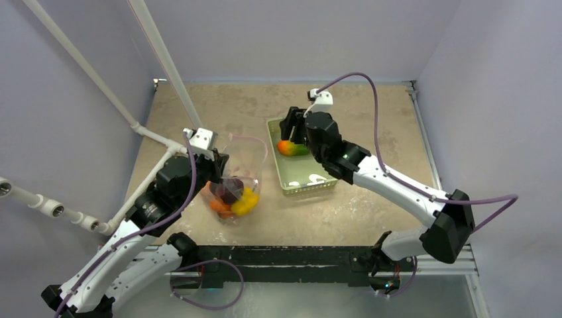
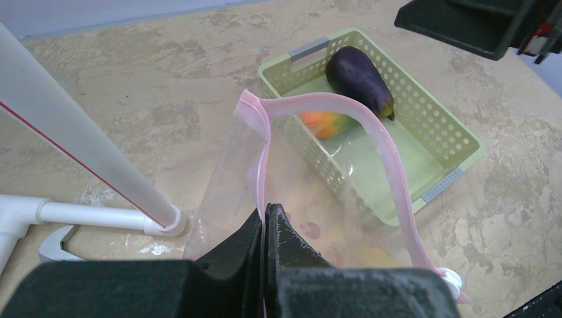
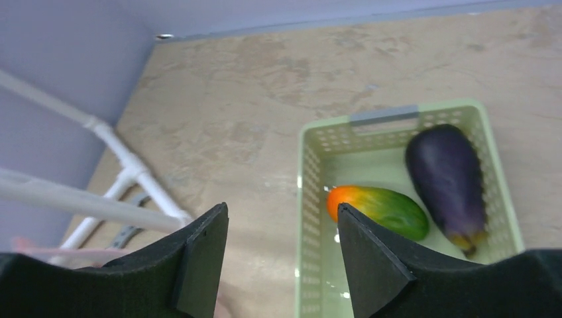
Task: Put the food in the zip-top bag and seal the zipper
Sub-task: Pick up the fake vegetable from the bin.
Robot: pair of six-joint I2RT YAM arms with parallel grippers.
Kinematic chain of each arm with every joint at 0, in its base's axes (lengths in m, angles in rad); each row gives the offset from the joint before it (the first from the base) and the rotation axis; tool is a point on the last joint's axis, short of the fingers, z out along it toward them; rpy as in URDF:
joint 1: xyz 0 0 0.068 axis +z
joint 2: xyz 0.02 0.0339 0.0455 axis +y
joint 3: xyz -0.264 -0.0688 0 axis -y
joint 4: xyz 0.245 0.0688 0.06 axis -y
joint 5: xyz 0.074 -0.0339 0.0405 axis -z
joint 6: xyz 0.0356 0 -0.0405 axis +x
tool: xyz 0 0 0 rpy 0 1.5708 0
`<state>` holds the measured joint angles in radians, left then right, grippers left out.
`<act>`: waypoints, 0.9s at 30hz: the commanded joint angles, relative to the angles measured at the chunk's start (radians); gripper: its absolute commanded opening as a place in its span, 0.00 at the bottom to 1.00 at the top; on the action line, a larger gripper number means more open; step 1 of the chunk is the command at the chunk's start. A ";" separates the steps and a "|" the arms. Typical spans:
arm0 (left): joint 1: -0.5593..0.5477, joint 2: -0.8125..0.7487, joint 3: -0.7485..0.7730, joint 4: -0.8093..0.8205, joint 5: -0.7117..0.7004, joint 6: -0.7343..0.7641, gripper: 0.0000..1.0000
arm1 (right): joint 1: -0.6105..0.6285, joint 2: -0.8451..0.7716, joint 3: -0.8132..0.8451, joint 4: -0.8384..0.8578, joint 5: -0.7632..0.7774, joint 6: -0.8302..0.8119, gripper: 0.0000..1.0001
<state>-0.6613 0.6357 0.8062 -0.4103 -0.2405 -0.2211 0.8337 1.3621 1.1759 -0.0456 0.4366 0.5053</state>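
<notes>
Food left to pack, an orange-and-green plastic mango (image 3: 378,209) and a dark purple plastic eggplant (image 3: 449,179), lies in the pale green basket (image 3: 308,218), below the right gripper (image 3: 283,255), whose fingers are apart and hold nothing; the mango is nearer, its long side pointing right. The left gripper (image 2: 265,245) pinches the clear bag (image 2: 298,199)

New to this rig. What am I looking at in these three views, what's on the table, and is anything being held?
Two robot arms are bolted at the table's near edge, each ending in a two-finger gripper. The overhead view looks down from behind them; the other two views come from cameras on each wrist.

The left gripper is shut, pinching the rim of the zip-top bag and holding its mouth up and open. Its pink zipper loops around the opening. The bag already holds some food.

The right gripper is open and empty, above the pale green basket. In that basket lie a purple eggplant and an orange-and-green fruit.

A white pipe frame stands to the left.
</notes>
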 commanded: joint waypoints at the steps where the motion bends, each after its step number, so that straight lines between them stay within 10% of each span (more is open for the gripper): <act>1: 0.007 -0.013 0.036 0.030 -0.005 0.006 0.00 | -0.046 0.037 0.014 -0.075 0.102 -0.005 0.65; 27: 0.007 -0.034 0.036 0.031 0.002 0.007 0.00 | -0.173 0.495 0.194 -0.155 0.302 -0.052 0.96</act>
<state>-0.6613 0.6144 0.8062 -0.4118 -0.2401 -0.2211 0.6727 1.8256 1.2964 -0.1955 0.6712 0.4664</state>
